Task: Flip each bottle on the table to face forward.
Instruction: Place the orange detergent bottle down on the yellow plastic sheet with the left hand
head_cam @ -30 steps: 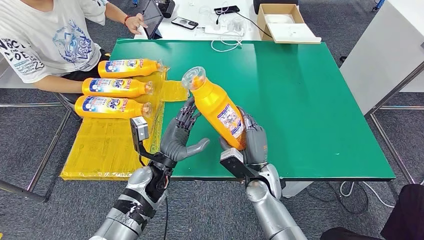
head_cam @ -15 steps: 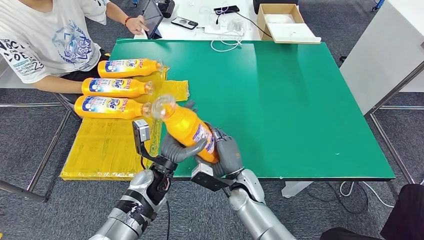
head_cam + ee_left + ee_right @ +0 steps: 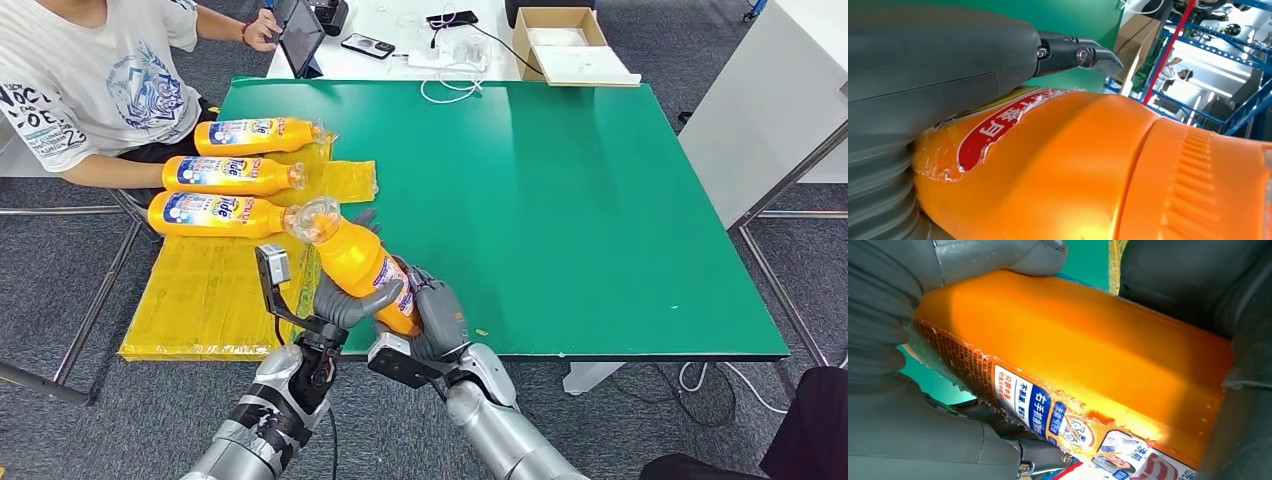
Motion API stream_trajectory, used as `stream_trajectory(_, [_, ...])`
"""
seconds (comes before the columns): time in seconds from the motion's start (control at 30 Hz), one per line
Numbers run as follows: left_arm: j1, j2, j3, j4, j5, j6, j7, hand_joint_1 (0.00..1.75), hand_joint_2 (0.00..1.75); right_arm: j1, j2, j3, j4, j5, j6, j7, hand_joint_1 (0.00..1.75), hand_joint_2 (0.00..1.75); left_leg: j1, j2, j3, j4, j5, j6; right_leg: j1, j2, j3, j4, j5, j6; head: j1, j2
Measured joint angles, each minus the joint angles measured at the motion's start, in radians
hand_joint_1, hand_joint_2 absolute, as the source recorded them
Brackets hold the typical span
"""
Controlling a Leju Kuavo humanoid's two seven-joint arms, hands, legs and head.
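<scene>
Bare green table (image 3: pixel 560 200) lies open rightward; three bottles (image 3: pixel 225 175) and, seemingly close, a person (image 3: pixel 80 90) crowd the left.

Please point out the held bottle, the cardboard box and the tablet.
held bottle (image 3: pixel 362 262), head view, on its orange body above the label.
cardboard box (image 3: pixel 572 58), head view, on its white inner flap.
tablet (image 3: pixel 303 36), head view, on its dark back.

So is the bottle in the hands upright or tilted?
Tilted. In the head view the bottle slants, cap toward the three lying bottles, base low between the left hand and right hand.
</scene>
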Motion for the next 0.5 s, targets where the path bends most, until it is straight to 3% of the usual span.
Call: stream_trajectory(0.5, [0.011, 0.000, 0.003, -0.004, 0.013, -0.047, 0.002, 1.75, 1.75, -0.002, 0.000, 0.007, 0.008, -0.030, -0.004, 0.000, 1.75, 1.75, 0.000, 0.000, 0.000, 0.000, 0.000, 0.000, 0.000, 0.000, 0.000, 0.000, 0.000, 0.000, 0.000, 0.000])
